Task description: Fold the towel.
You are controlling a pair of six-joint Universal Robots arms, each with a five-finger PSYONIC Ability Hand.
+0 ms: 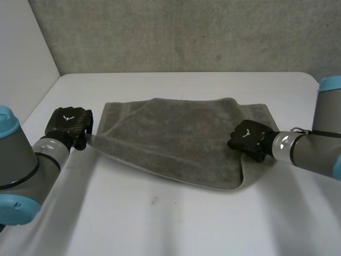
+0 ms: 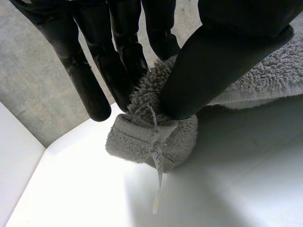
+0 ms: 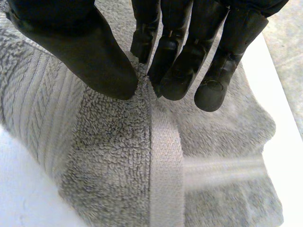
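Sagging grey towel (image 1: 181,141) — partly folded

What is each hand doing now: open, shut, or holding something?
Left hand: shut, pinching a corner of the towel.
Right hand: shut, pinching the towel at a hemmed edge.

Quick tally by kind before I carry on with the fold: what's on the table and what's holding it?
Grey towel: 1
Black hands: 2, the left hand pinching a towel corner and the right hand pinching the opposite edge
White table: 1
Total: 4
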